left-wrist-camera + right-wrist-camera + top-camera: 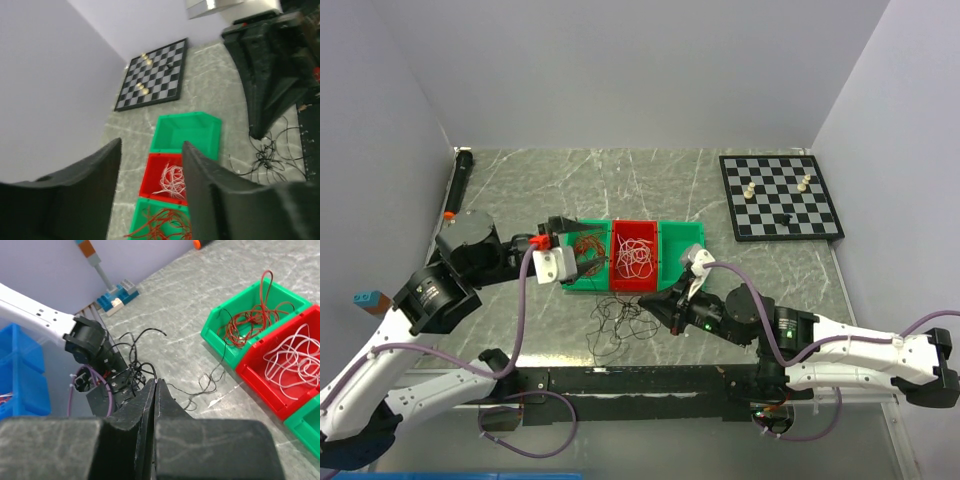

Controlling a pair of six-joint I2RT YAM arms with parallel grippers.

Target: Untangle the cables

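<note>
The black wires [620,318] are in a loose clump with no clear long axis at the counter [520,180] just before the bins. They sit at the tips of the right jaws, which are pressed together, on a strand or not cannot be told, so that arm is nearer. The left jaws hang wide and empty over the left green bin [590,287] of red wires [590,248]; the red bin [635,289] holds white wires [635,255], and the right green bin [682,232] is empty.
</note>
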